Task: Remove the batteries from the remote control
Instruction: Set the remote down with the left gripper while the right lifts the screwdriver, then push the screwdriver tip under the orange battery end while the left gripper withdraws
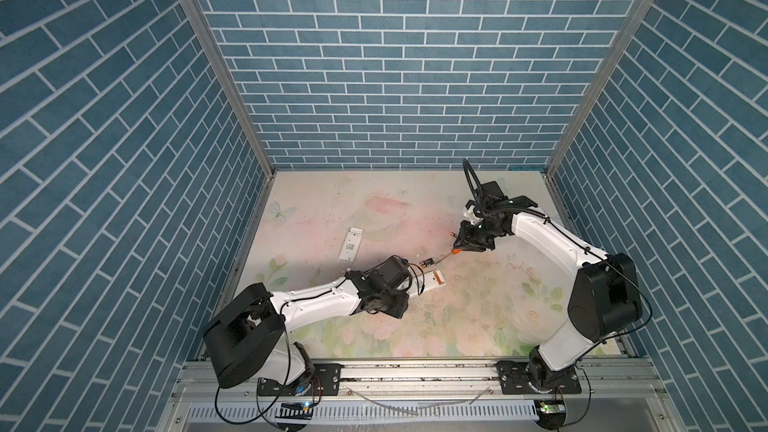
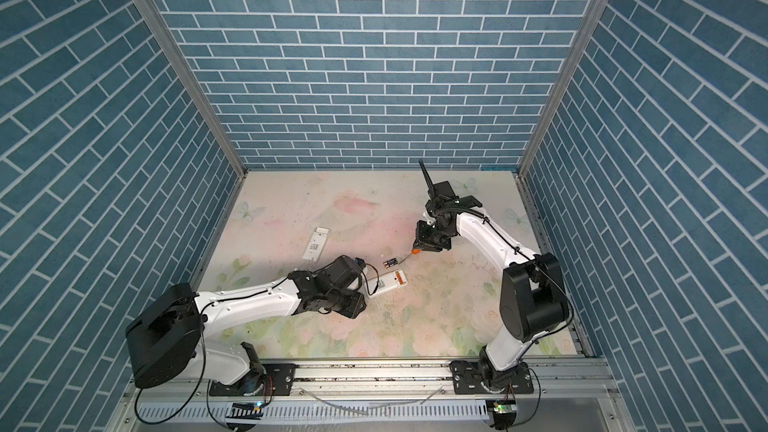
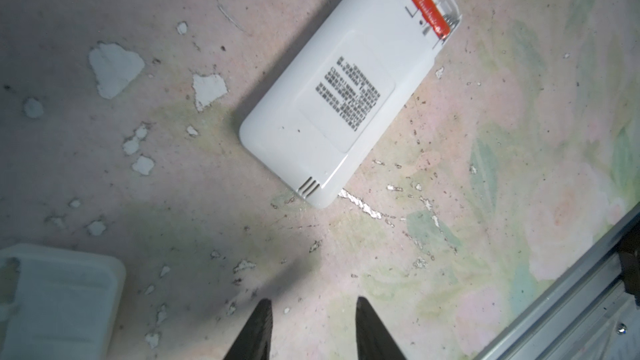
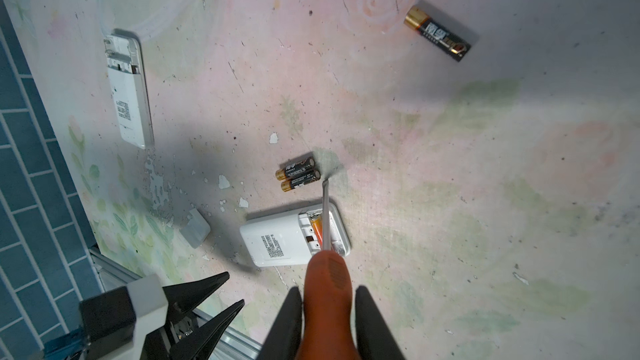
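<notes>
Second remote: left of centre in a top view, its battery bay empty.
Left gripper: bottom edge of its wrist view, fingers apart, holding nothing, short of the remote.
Remote control: centre, face down, cover off, orange battery seated in the bay.
Black pair: side by side, just beyond the remote.
Lone black battery: upper right, well apart.
Right gripper: clamped on the screwdriver, shaft crossing the bay.
Progress: three cells out; the orange one apparently remains.
</notes>
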### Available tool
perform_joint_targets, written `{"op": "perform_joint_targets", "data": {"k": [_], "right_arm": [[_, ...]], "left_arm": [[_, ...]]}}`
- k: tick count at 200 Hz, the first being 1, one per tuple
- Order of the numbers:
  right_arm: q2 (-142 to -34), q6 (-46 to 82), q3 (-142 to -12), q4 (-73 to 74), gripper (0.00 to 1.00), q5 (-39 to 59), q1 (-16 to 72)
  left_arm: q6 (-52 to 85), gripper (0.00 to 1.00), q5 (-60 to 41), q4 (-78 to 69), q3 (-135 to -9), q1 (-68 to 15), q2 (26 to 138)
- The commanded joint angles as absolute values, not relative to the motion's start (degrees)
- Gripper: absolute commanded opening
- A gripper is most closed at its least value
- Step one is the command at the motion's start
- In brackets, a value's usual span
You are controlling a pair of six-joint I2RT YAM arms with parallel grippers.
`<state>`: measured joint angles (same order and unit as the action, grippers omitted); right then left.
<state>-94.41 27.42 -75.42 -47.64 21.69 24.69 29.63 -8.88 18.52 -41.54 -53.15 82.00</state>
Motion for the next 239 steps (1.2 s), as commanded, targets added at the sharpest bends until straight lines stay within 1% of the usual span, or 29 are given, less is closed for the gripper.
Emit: {"op": "perform_joint_targets", "data": {"k": [1,38,94,128,154,175,193,210,239], "right_arm": [[-94.3,25.0,-74.0,-47.8,0.00,21.5,25.5],[-90.6,25.6,-71.5,-50.6,0.00,19.9,26.8],[-80.1,29.6,-65.9,-54.5,0.00,17.1,29.3],[-74.8,31.4,-64.0,-54.2,0.00,11.2,29.7],[-71.5,28.1,-62.3,-51.1,0.00,12.9,30.5],[-66.6,22.7,-58.1,-47.6,0.00,9.4,34.7],[-61.8,21.4,-52.8,-42.5,0.00,7.3,38.1],[-57.2,21.4,-47.4,-37.5,0.00,4.2,40.8],[-49.5,21.1,-41.4,-35.5,0.00,0.0,43.1]], "left_arm": [[30.9,0.42,-9.5,18.0,-40.4,-53.6,81.3],[31.4,0.42,-9.3,17.3,-40.2,-53.8,80.3],[30.4,0.42,-8.6,16.9,-40.2,-53.8,79.8],[29.6,0.43,-8.1,16.6,-42.2,-53.5,81.8],[29.5,0.45,-10.3,16.5,-44.6,-50.0,83.3],[29.3,0.46,-14.4,15.2,-46.2,-44.8,84.1],[28.8,0.46,-17.9,14.3,-48.3,-41.6,85.3],[27.7,0.46,-19.4,15.5,-51.2,-40.6,87.0],[25.8,0.46,-21.4,18.8,-56.1,-40.4,91.9]]}}
